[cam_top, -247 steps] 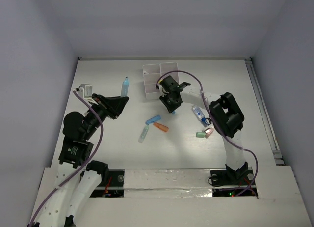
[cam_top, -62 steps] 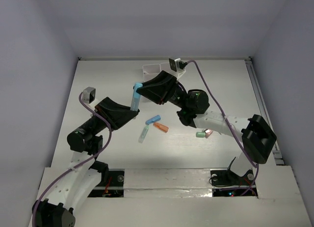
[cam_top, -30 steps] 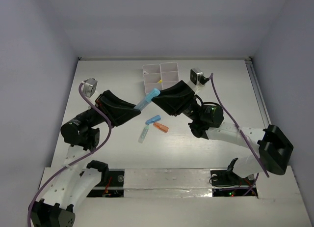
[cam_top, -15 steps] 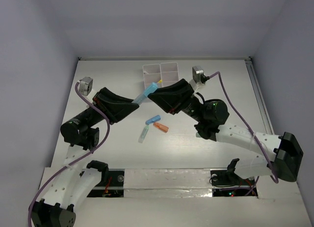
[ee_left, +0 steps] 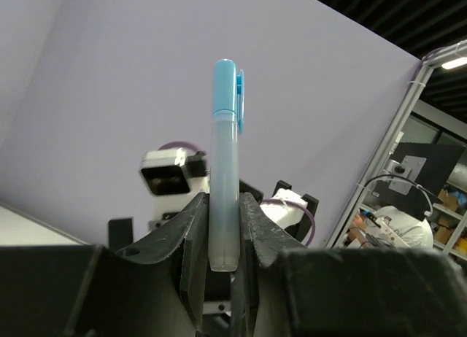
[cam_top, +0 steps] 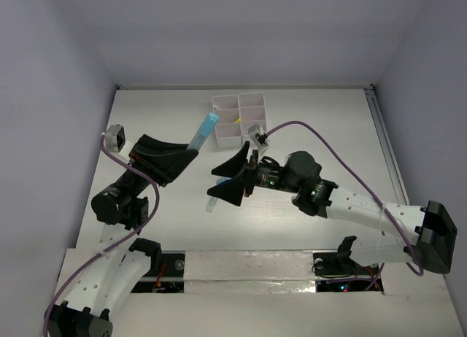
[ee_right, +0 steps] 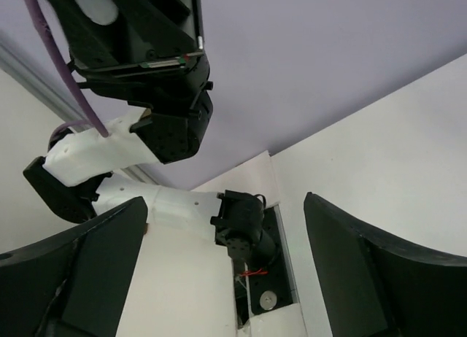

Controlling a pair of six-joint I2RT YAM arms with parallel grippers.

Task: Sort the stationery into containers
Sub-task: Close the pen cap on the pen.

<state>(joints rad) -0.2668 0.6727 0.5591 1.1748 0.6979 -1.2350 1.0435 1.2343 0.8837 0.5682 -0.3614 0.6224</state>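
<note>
Left claw (cam_top: 191,151) pinches the blue marker (cam_top: 203,130) tail-first, cap raised beside the organizer (cam_top: 238,107), likely for handing over; right claw (cam_top: 228,178) gapes empty.

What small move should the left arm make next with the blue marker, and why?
Probably hold it up nearly still for the right gripper to take: the left gripper is shut on the blue marker, its capped end just left of the organizer, and the open right gripper is close by, facing the marker.
</note>
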